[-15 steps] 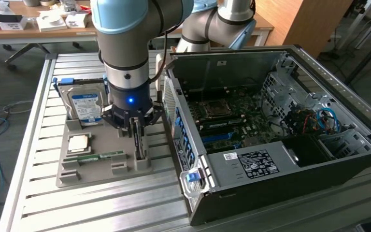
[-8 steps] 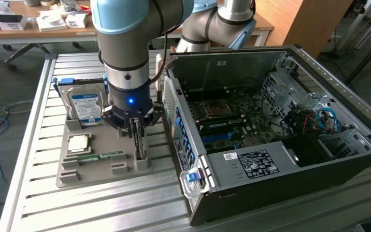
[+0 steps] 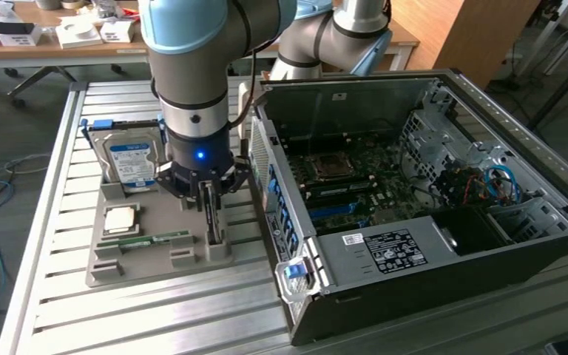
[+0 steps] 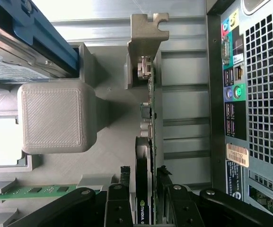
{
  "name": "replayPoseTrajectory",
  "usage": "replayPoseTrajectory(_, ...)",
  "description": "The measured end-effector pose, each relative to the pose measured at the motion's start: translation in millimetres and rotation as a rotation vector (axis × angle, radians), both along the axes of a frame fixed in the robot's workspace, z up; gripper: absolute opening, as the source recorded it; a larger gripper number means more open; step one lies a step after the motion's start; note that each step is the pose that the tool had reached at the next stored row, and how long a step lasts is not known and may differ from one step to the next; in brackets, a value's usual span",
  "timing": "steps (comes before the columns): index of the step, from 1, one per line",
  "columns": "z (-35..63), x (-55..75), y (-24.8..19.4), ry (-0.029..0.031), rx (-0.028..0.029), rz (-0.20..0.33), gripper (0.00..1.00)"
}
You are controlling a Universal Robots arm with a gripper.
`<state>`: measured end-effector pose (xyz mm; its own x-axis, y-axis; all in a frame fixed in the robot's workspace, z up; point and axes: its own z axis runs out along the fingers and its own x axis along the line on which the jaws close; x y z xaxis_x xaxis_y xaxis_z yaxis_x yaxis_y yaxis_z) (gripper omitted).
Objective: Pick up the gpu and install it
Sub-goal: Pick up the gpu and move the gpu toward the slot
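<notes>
While the thin dark gpu (image 4: 144, 151) stands on edge, the hand (image 4: 142, 172) straddles it, grip unclear.

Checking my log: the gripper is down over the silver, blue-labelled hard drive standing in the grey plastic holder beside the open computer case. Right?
No. The gripper is down over the thin, dark gpu card standing on edge in that grey plastic holder, not the hard drive; the wrist view shows it.

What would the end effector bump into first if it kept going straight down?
Most likely the gpu, which stands on edge on the grey tray, directly under the downward-pointing end effector. Whether they already touch is unclear.
</notes>
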<state>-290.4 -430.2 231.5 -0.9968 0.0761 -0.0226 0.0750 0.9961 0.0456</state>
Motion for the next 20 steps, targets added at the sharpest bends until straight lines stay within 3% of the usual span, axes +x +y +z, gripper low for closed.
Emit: replayPoseTrajectory(20,-2.2,0.0,2.5,-0.0001,0.0,0.0,0.36)
